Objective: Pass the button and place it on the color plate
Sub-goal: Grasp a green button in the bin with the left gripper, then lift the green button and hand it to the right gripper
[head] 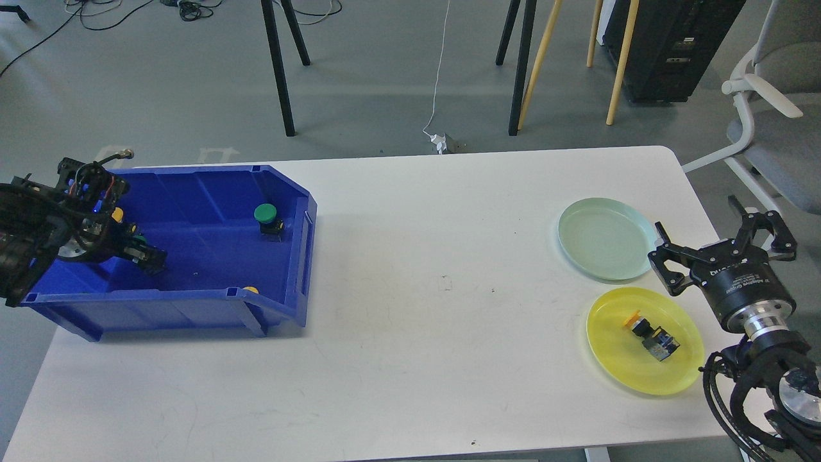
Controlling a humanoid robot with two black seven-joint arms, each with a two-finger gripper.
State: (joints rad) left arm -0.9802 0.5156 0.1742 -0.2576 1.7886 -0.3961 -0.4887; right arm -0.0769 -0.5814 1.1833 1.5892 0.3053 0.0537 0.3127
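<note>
Head view: left claw (149, 258) is digging low in the blue bin (211, 192) at 9 o'clock, fingers too dark to tell; right claw (725, 247) is waiting spread near the green plate (603, 239) at 3 o'clock, green button (266, 218) sitting untouched in the bin.

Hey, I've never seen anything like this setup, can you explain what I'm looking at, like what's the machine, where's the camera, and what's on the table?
This is a view from a humanoid robot's own head, looking down at a white table. The two black arms at the sides belong to it; each ends in a two-finger claw.

The left claw reaches inside a blue bin, low near the floor; whether it grips anything is unclear. A green button sits deeper in the bin.

The right claw hangs open and empty beside two plates. The pale green plate is bare. The yellow plate holds a yellow button lying on its side.

The job is sorting buttons onto plates of matching colour.
</note>
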